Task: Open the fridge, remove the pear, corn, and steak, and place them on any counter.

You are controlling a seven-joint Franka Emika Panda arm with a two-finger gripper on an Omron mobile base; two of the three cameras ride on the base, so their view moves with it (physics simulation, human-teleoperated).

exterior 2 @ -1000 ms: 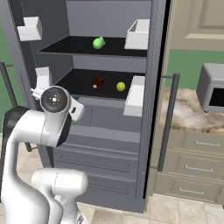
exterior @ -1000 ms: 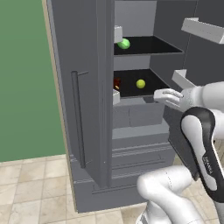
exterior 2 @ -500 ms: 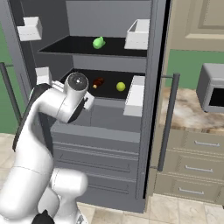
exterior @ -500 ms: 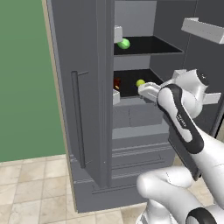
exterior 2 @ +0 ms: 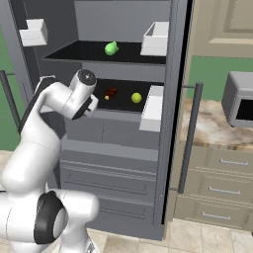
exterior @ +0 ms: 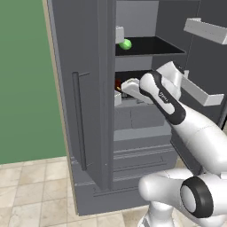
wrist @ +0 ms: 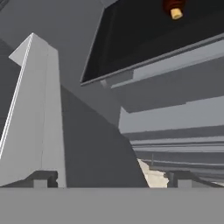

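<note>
Tool (wrist: 109, 177) gapes wide, empty, at the fridge (exterior 2: 123, 133) shelf's front edge.

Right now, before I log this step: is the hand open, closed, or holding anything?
Hand: open, holding nothing, at the front of the fridge, by its lower shelf.
</note>
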